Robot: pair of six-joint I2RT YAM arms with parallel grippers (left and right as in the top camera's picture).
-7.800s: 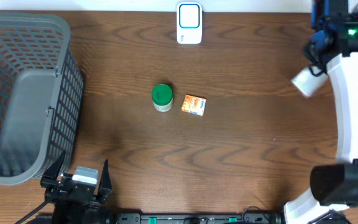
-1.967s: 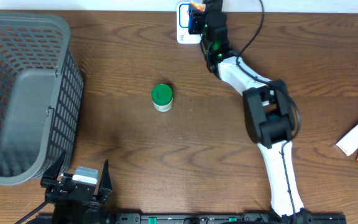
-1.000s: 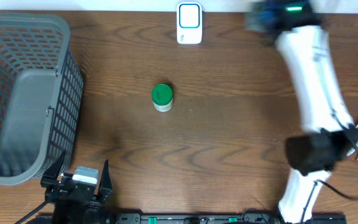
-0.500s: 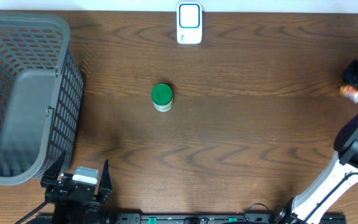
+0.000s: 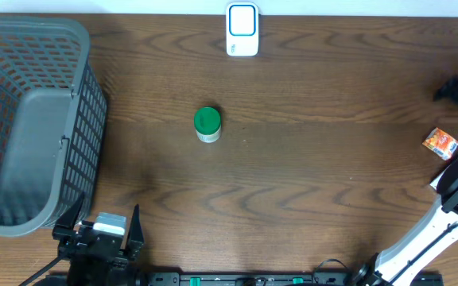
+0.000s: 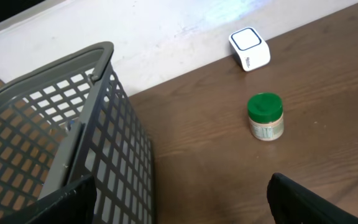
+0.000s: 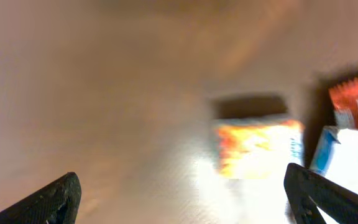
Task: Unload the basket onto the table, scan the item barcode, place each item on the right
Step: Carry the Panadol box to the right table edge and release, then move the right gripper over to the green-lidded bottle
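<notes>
The small orange box (image 5: 440, 142) is lying flat on the desk (image 5: 308, 159) at its far 3 o'clock edge, right beside the right gripper in the overhead view. In the blurred right wrist view, the right gripper (image 7: 179, 190) is hanging over the desk with its fingers (image 7: 55, 196) spread wide. The box is sitting ahead of them at about 1 o'clock from the gap, touching neither finger, so nothing is being pinched. Just beside the box at 3 o'clock in that view, a red-and-white packet (image 7: 356, 99) and a white-and-blue carton (image 7: 353, 152) are showing; whether they are touching the box is too smeared to tell. The scanner (image 5: 242, 29) is standing at the desk's 12 o'clock edge, and a green-lidded jar (image 5: 207, 124) is standing upright near the middle. A grey basket (image 5: 30, 119) is filling the 9 o'clock side. The left gripper (image 5: 102, 230) is resting at 7 o'clock, its fingers parted and gripping nothing.
</notes>
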